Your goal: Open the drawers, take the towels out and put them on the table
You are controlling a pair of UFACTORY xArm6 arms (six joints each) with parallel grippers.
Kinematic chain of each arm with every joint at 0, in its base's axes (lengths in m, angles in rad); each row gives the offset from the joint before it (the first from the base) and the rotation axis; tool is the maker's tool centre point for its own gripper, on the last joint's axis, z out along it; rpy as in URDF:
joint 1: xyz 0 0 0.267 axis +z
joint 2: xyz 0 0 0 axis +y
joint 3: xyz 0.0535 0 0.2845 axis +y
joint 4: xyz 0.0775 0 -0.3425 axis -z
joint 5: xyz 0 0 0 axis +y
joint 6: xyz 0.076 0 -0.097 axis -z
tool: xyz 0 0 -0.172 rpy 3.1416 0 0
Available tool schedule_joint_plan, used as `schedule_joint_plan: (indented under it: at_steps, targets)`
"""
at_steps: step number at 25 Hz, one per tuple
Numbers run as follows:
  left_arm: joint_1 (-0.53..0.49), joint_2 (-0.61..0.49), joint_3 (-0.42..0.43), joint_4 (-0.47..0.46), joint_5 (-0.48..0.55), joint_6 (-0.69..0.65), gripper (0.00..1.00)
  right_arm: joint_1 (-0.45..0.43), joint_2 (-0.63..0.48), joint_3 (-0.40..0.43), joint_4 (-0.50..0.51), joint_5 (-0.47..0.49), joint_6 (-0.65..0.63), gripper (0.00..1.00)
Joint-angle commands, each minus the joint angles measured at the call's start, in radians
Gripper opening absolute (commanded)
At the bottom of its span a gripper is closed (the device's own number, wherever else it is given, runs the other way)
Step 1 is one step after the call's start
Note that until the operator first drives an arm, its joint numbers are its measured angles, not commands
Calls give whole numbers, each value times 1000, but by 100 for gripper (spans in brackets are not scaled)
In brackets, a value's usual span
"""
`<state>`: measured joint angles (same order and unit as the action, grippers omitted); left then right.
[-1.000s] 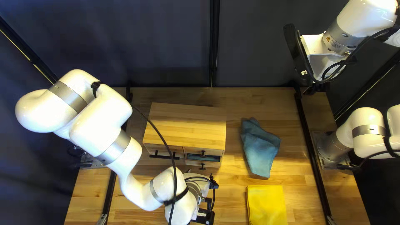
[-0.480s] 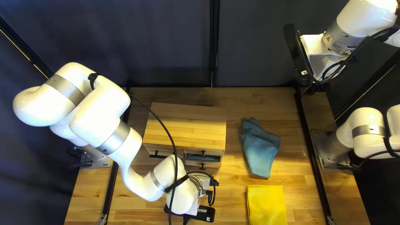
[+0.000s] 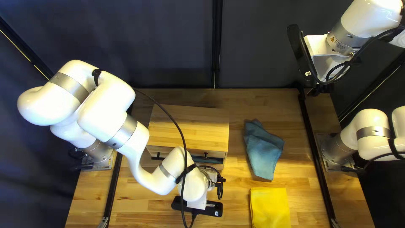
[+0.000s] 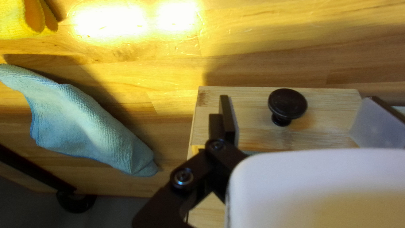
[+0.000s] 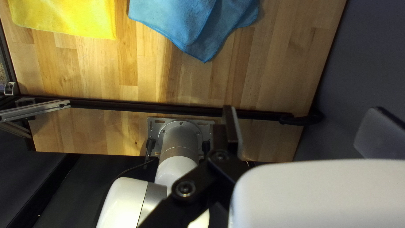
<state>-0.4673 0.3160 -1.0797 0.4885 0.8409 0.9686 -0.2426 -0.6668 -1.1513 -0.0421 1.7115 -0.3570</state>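
Observation:
A wooden drawer chest (image 3: pixel 190 128) stands mid-table. Its lower right drawer (image 3: pixel 207 155) is ajar, with teal cloth (image 3: pixel 202 159) showing in the gap. My left arm's wrist (image 3: pixel 196 186) hangs low in front of the chest and hides the gripper from above. In the left wrist view my left gripper (image 4: pixel 300 99) is open, and a small drawer front's black knob (image 4: pixel 287 104) stands between its fingers untouched. A blue towel (image 3: pixel 262 152) and a folded yellow towel (image 3: pixel 269 206) lie on the table right of the chest. My right gripper (image 5: pixel 303 126) is open, empty and raised.
A long black handle (image 3: pixel 158 156) marks the chest's left drawer. My right arm's base (image 3: pixel 338 148) stands at the table's right edge beside a black rail (image 3: pixel 311 142). Bare wood lies behind the chest and left of my left wrist.
My left wrist has moved toward the chest's front and turned, and it now covers the lower right drawer's knob. The towels and the right arm have not moved.

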Motion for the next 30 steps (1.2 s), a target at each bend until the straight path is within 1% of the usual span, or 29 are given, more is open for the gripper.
schedule_joint_plan:
  at_steps: [1,6,14,19,30]
  targets:
    - [20,-1,10,-29,-18,39,100,0,0,0,0,0,0,100]
    - [56,-9,29,-84,-42,90,100,0,0,0,0,0,0,100]
    - [81,-3,40,-148,-85,122,100,0,0,0,0,0,0,100]
    - [85,0,50,-169,-110,138,100,0,0,0,0,0,0,100]
    - [100,-24,87,-188,-129,166,100,0,0,0,0,0,0,100]
